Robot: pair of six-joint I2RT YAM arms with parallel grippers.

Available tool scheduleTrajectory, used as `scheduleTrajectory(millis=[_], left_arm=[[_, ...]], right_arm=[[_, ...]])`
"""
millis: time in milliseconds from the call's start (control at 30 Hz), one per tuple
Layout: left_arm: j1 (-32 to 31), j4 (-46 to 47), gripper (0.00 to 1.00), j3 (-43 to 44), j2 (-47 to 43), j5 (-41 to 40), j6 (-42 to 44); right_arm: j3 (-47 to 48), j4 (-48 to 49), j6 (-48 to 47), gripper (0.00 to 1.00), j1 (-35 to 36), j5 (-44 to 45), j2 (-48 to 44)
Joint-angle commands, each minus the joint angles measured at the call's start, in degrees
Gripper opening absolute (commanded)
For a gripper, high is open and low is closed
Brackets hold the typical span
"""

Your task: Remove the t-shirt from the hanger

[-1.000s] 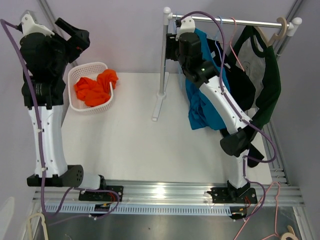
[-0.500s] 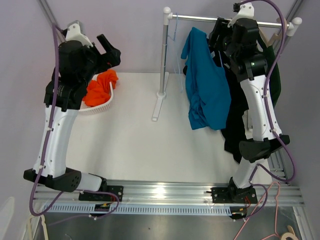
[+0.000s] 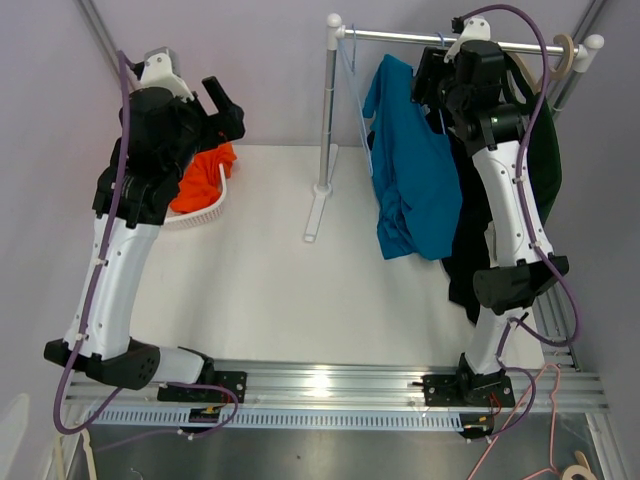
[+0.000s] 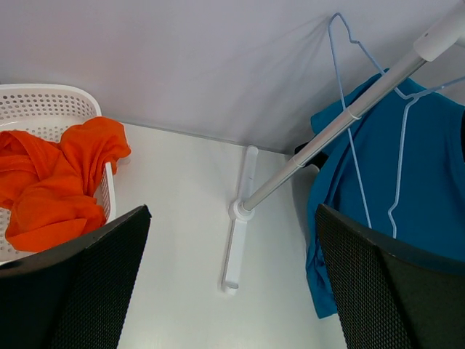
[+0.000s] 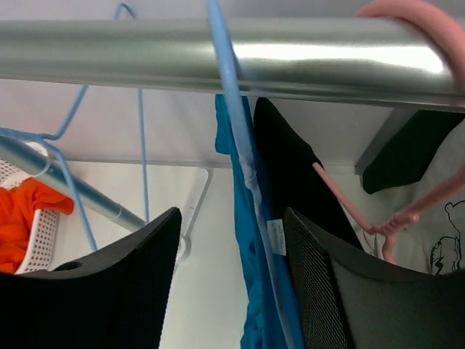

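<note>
Over the white bench (image 3: 260, 260) the teal t-shirt (image 3: 410, 190) is hung from the rail (image 3: 400, 36). It is judged light, soft and limp, best pinched at a shoulder or the hem. An orange garment (image 4: 51, 174) is held in the white basket (image 4: 51, 89). The blue hanger (image 5: 232, 131) is straddled, ungripped, by the parted right claw (image 5: 229, 233); the left claw (image 4: 232, 218) is spread wide, empty

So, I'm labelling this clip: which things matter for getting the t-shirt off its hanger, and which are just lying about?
Part of the job: teal t-shirt, the blue hanger it hangs on, clothes rail.
Just lying about: white basket, orange clothes in it, empty blue hanger, black garment, pink hanger.
</note>
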Motion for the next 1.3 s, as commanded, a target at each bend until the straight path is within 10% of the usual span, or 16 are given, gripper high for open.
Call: scheduleTrajectory(millis=[0, 133, 267, 833, 967, 1267], left_arm=[[-0.9, 2.0, 1.0, -0.5, -1.8, -1.2, 2.2], [-1.3, 2.5, 1.0, -1.1, -1.9, -2.1, 3.0], [-2.3, 3.8, 0.99, -1.3, -1.6, -2.2, 4.4], [-27.0, 22.8, 0.99, -16.6, -10.0, 0.9, 20.8], [-37.2, 33.6, 1.0, -27.7, -12.6, 2.3, 24.3], [-58.0, 67.4, 1.0, -60.6, -22.9, 0.5, 35.7]], right_arm=[[2.1, 2.4, -2.1, 0.63, -0.8, -0.6, 0.7], [1.8, 4.2, -2.2, 0.6, -2.3, -3.5, 1.5], [1.8, 8.1, -2.8, 0.0, -2.5, -2.7, 2.6], [1.0, 12.0, -2.9, 0.0, 0.5, -0.4, -6.6], [0.7, 0.8, 6.9, 0.0, 1.0, 4.0, -8.6], [-37.8, 11.8, 22.9, 0.0, 23.3, 44.3, -35.6]])
